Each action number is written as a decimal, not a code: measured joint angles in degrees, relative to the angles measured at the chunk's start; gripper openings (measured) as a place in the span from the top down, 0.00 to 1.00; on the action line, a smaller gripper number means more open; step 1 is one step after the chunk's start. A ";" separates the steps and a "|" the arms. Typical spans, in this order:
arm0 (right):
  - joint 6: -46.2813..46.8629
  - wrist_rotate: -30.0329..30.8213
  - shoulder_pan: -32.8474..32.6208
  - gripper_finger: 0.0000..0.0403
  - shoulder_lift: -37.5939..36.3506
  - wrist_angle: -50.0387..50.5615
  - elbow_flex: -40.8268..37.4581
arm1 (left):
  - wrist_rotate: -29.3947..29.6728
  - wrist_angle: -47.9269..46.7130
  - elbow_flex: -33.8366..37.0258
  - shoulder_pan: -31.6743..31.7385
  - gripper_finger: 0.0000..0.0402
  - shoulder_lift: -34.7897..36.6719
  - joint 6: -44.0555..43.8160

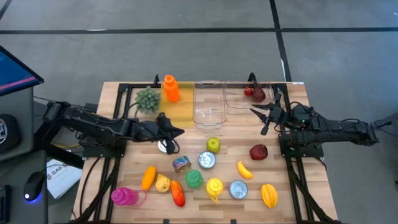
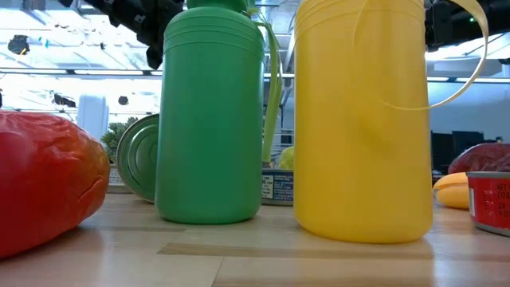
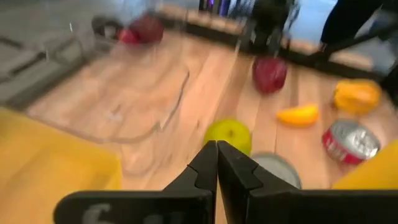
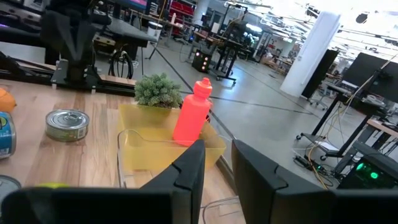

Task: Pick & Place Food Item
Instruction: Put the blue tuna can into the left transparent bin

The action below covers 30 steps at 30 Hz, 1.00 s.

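High view: right gripper (image 1: 263,116) is hanging over the table w/ fingers a bit apart, holding nothing. Left gripper (image 1: 176,131) is squeezed closed, empty. Red apple (image 1: 259,152) is sitting at its 3 o'clock, well off. Better to open wide, drop straight down.

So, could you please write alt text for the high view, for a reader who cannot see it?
Seen from above, a wooden table holds scattered fruit, cans and bottles, with a yellow bin and clear bins at its far edge. The left gripper, shut, hovers beside the yellow bin; the right gripper hovers near the clear bins.
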<state>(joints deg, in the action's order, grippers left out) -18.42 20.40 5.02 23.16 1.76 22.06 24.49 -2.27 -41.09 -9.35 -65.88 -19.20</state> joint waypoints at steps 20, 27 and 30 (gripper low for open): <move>0.45 0.00 0.02 0.81 0.00 -0.02 0.00 | -7.47 -28.54 -11.86 -8.71 1.00 -7.24 -23.71; 0.47 0.02 0.02 0.81 0.02 -0.04 0.00 | -7.11 -30.90 -11.84 -12.93 1.00 -7.39 -26.01; 0.47 0.02 0.02 0.81 0.02 -0.04 0.00 | -7.91 -30.78 -11.84 -13.30 1.00 -7.39 -25.93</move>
<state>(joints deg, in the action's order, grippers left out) -17.96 20.43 5.04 23.18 1.72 22.06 16.58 -33.05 -52.93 -22.65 -73.28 -45.13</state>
